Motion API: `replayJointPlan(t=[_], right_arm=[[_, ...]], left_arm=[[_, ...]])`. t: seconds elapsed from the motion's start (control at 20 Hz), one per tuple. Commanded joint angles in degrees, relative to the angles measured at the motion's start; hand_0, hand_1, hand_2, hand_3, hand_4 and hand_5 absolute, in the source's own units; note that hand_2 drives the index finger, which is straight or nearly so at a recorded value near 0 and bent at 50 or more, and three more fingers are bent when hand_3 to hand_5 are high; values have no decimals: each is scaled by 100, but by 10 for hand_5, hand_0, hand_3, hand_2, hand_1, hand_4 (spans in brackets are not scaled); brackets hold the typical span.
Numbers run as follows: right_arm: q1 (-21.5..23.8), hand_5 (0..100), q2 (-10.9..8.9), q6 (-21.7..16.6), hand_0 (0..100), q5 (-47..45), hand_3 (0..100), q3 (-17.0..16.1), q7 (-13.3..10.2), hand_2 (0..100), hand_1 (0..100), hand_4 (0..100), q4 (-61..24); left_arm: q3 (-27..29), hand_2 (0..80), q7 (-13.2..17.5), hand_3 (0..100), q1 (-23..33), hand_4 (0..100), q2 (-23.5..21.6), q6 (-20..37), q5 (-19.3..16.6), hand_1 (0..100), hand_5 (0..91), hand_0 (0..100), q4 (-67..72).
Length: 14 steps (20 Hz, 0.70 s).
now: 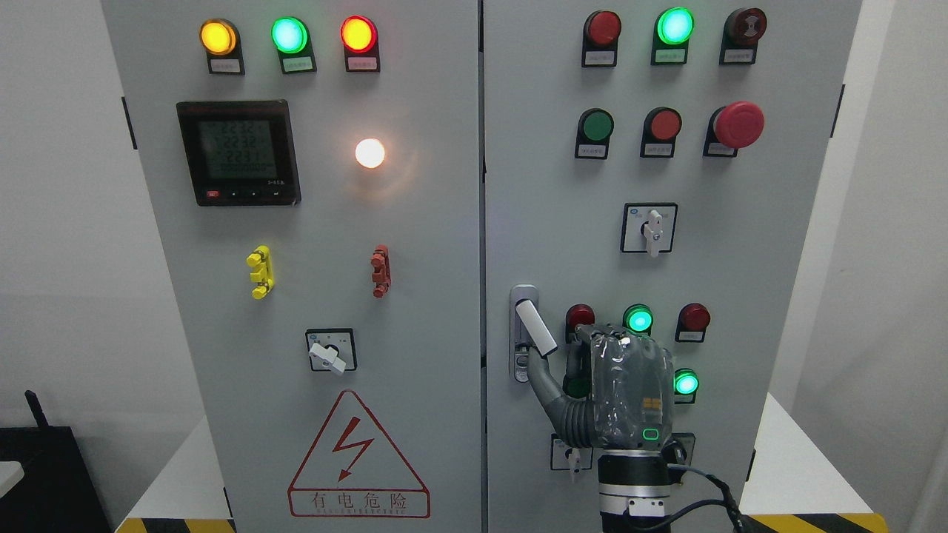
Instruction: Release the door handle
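Observation:
The door handle (535, 327) is a white lever on a silver lock plate (523, 296) at the left edge of the cabinet's right door (548, 185). It is swung out, with its free end pointing down and to the right. My right hand (592, 370) rises from the bottom edge just right of the handle, its back towards the camera. The thumb (544, 385) stretches up and left and touches the lever's lower end from below. The other fingers (603, 340) bend towards the door panel, apart from the lever, and grasp nothing. No left arm shows.
Lit and unlit push buttons (638, 319) and a rotary switch (650, 229) crowd the door around my hand. The left door (333, 444) carries a meter (238, 152), indicator lamps, a selector switch (329, 354) and a red warning triangle (358, 459). A black box (44, 474) stands at lower left.

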<state>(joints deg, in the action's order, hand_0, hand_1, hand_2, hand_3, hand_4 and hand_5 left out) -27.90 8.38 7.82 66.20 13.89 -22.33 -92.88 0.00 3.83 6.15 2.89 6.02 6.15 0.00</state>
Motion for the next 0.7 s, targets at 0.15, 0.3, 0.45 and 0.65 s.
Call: replayJointPlan(t=[0.15,0.3,0.45,0.65], right_arm=[[57,1000,-3,-9,403,-2,1000,-44,1,888,567,924,-81],[57,1000,-3,-9,402,-2,1000,-53,1,886,569,925,-81],[48,1000,-12,-17,398,-2,1000,-79,1,887,574,925,-81],[48,1000,-12,-9,385,-11,1000,-88,1,888,582,926,-81]], left_arm=[[-79,0,4,0,0,0,1,5,0,389,0,120,114],[-79,0,4,0,0,0,1,5,0,389,0,120,114],[-79,0,4,0,0,0,-8,5,0,389,0,120,114],[-79,0,4,0,0,0,1,5,0,389,0,120,114]])
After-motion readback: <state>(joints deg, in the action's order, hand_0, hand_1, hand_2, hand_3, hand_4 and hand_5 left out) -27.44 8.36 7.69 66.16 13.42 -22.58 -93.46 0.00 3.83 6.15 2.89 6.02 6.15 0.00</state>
